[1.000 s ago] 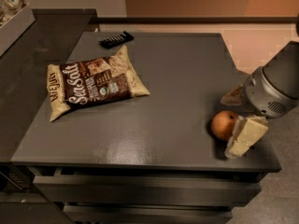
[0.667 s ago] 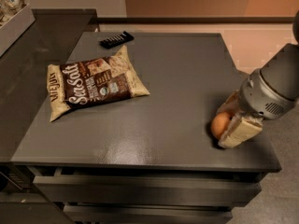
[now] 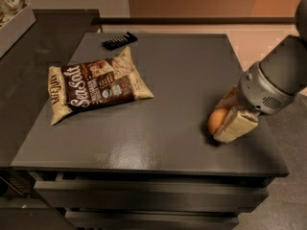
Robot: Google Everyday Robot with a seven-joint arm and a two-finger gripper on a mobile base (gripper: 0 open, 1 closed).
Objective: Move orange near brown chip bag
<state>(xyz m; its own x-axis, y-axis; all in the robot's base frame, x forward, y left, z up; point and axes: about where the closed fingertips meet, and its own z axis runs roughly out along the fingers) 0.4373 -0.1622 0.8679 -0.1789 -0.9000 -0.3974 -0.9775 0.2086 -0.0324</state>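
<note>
The gripper (image 3: 224,121) clasped the orange (image 3: 217,120) near the front-right corner of the worktop (image 3: 182,71); the brown chip bag (image 3: 96,87) lay well apart, toward the left edge.

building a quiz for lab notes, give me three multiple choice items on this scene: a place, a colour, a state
1. Where is the orange? A) back left corner B) right front of the table, at the gripper C) on the floor
2. What colour is the small bar at the table's back edge? A) black B) white C) red
3. How does the brown chip bag lie? A) upright B) flat, label up C) hanging off the edge
B: it sits at the gripper there. A: the bar is black. B: its script faces up.
</note>
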